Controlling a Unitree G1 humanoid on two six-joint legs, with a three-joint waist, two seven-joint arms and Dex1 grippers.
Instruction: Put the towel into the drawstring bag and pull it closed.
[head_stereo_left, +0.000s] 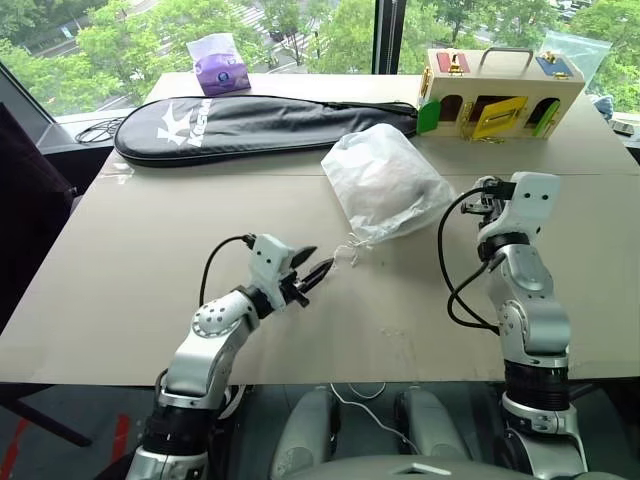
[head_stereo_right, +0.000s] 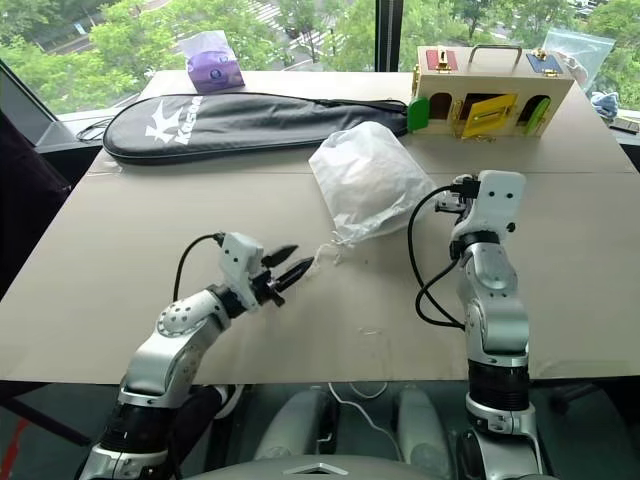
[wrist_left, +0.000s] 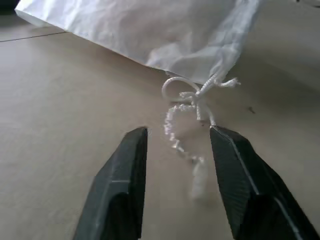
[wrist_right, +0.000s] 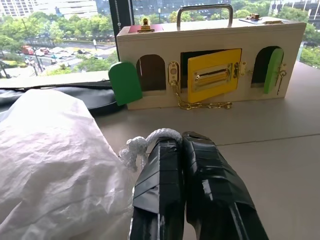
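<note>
The drawstring bag (head_stereo_left: 385, 185) lay on the beige table (head_stereo_left: 150, 260), puffed up and full, with its mouth gathered tight toward the robot. Through the thin fabric a pale mass could be seen, probably the towel, but the fabric hid it too much to be sure. Thin white cords (wrist_left: 192, 107) came out of the gathered mouth and lay in a small knotted curl on the table.

The left gripper (head_stereo_left: 312, 272) was low over the table, just beside the bag's mouth, and its two black fingers (wrist_left: 125, 185) stood apart with nothing between them. In the left wrist view the loose end of the cords lay on the table between the two fingertips, not touching them.

The right gripper (wrist_right: 181, 145) was on the right side of the bag, with its fingers pressed together. A loop of white cord (wrist_right: 145, 142) stuck out at the fingertips, so it seemed to pinch this cord.

Behind the bag lay a long black racket cover (head_stereo_left: 250, 122), and beside it a wooden box (head_stereo_left: 500, 95) with coloured doors and latches. A small purple-printed packet (head_stereo_left: 220, 65) stood at the far edge of the table.
</note>
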